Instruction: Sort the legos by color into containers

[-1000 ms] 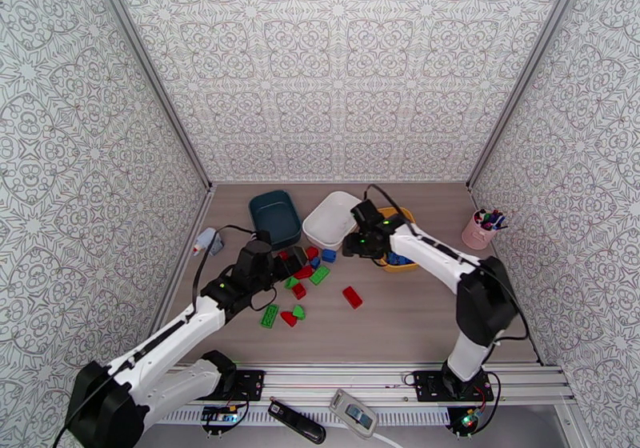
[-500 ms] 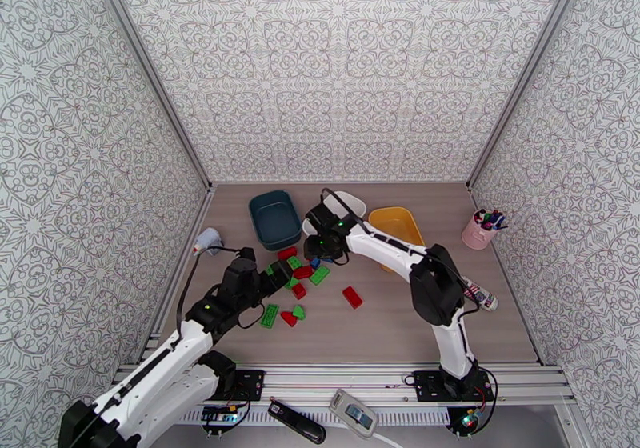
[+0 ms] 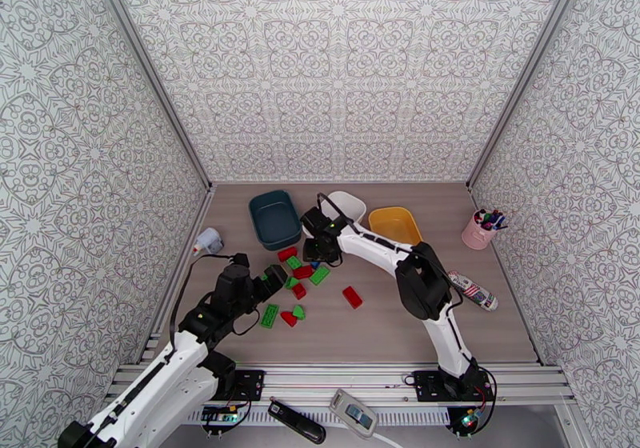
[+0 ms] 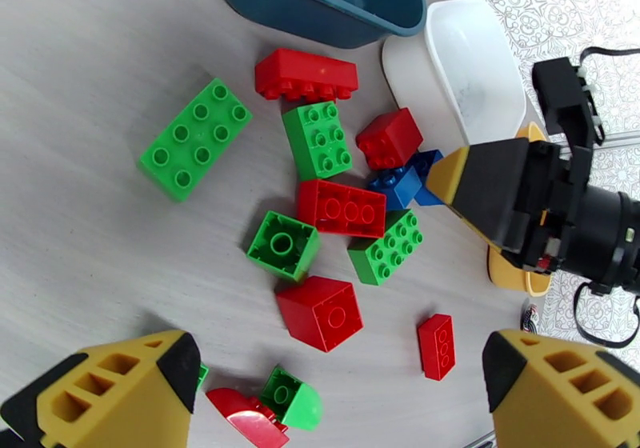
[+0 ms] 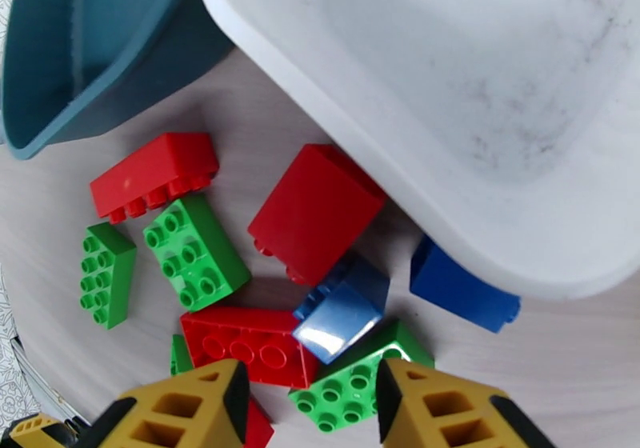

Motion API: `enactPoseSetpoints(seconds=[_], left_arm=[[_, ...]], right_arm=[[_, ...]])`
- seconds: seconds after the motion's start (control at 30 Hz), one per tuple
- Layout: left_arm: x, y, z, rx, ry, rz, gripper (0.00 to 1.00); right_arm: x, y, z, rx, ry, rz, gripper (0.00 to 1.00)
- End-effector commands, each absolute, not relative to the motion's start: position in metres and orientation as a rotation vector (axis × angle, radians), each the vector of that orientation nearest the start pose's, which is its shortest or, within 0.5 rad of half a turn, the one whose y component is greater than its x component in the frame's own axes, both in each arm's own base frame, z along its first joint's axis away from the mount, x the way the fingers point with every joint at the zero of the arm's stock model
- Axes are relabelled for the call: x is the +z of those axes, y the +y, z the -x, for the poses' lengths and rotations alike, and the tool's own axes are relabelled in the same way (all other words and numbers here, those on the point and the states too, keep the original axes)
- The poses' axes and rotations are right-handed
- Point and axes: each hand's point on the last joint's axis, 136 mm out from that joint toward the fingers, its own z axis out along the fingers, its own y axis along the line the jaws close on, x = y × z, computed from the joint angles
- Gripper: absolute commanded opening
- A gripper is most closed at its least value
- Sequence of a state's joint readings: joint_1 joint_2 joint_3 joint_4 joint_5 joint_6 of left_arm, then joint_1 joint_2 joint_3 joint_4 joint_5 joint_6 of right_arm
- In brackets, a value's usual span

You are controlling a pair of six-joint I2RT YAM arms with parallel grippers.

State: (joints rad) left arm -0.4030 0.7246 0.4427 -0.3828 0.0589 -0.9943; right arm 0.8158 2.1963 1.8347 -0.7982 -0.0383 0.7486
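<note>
We see the legos [image 4: 342, 207] mostly loose beside the empty white tub [image 5: 480, 122]; left gripper [image 4: 340, 362] and right gripper [image 5: 312, 378] both wide, holding nothing.

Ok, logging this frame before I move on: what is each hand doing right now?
Left hand: open, holding nothing.
Right hand: open, holding nothing.

— What do the arms look like?
— The smooth white-shelled left arm [image 3: 172, 358] and right arm [image 3: 370, 242] have black joints and thin black cables [image 4: 612, 50].
— The tips?
— Mustard-yellow plastic fingers [image 4: 112, 390] with honeycomb cut-outs and black inner faces.
</note>
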Motion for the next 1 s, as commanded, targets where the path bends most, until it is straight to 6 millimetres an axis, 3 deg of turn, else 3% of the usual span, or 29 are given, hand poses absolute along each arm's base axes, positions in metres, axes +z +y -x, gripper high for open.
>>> enactPoseSetpoints(seconds=[0.0,0.7,0.97], left_arm=[[0.121,-0.113,-0.237,-0.8,2.291,0.668,0.99],[0.12,-0.106,-0.229,-0.803,2.281,0.684,0.99],[0.121,-0.106,-0.229,-0.81,2.276,0.682,0.99]], right_arm=[[0.068,0.392,-0.354,0.447,2.848,0.084,0.47],[0.042,0.397,-0.359,0.413,2.87,0.054,0.46],[0.041,0.393,-0.359,0.392,2.866,0.049,0.36]])
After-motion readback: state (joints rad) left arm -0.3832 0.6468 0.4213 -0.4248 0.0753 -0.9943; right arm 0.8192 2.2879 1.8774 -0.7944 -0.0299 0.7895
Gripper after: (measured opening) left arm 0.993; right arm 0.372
